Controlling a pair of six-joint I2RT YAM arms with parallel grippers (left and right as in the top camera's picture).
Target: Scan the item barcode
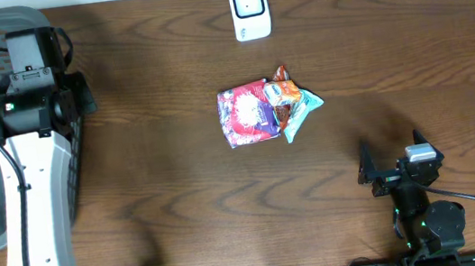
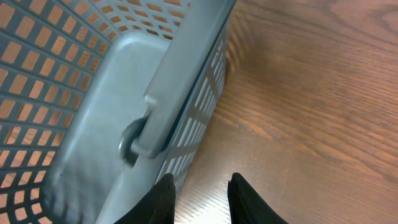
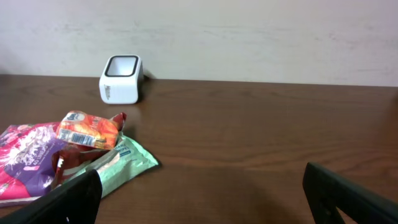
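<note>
Nothing has been scanned: the packets (image 1: 253, 113) lie unlifted on the surface (image 1: 143, 99), right claw (image 3: 202, 186) spread wide, left claw (image 2: 200, 193) apparently slightly apart, both empty

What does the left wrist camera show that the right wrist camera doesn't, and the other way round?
Only the left wrist view: the grey plastic lattice basket, close beside the left gripper, whose black fingers stand slightly apart with nothing between them.

Only the right wrist view: the white box-shaped barcode scanner at the far edge, a pile made of a pink-purple snack packet, an orange snack packet and a mint-green snack packet, and the right gripper, wide open and empty.

Both: the dark brown wooden table.
</note>
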